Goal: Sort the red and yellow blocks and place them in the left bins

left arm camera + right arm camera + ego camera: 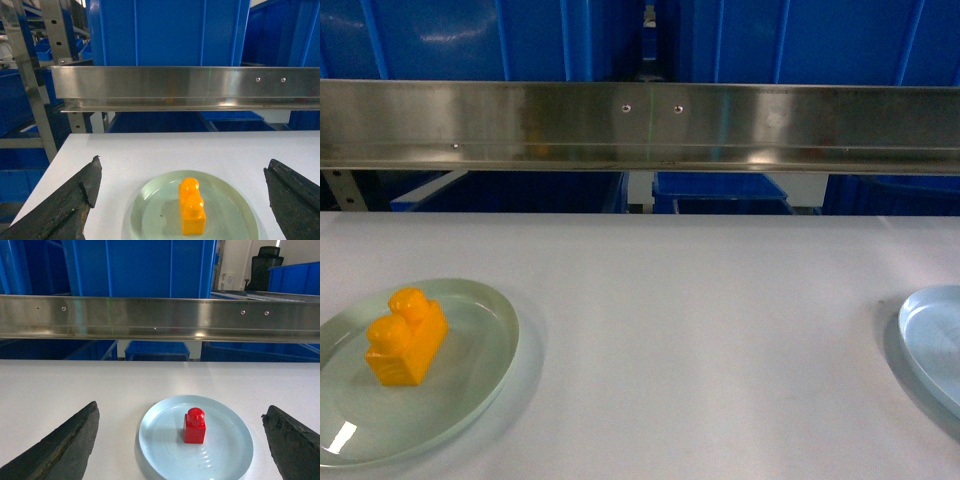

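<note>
— What do you see on the white table (700, 340)?
— You have a pale green round plate (470, 400) at the left and a pale blue round plate (935, 345) at the right, well apart. A steel rail (640, 125) runs behind.

On my left wrist feed, the left gripper (182, 200) is spread wide, its two dark fingers sitting in the lower left and lower right corners of the frame. My right wrist feed shows the right gripper (182, 440) equally wide, fingers in the same lower corners. Neither arm appears in my head view.
</note>
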Robot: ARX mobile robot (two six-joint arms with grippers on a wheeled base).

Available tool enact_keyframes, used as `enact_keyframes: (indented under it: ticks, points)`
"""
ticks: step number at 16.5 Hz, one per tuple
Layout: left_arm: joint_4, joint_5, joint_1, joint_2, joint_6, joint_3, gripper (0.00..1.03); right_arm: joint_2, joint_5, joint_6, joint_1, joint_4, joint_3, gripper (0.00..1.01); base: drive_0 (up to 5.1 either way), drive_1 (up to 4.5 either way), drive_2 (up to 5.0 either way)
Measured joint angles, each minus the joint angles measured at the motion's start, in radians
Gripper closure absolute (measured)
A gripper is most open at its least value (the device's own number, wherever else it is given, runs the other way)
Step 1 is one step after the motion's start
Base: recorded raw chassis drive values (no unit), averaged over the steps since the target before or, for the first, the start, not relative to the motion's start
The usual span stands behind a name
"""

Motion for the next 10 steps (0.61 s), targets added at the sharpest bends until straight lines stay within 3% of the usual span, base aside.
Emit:
enact_keyframes:
  ticks: [10]
  points:
    - [0.0, 0.0, 0.0, 0.0, 0.0, 0.0, 0.05, 0.0, 0.0, 0.0, 0.0, 0.0, 0.0, 0.03, 0.0, 0.0, 0.0]
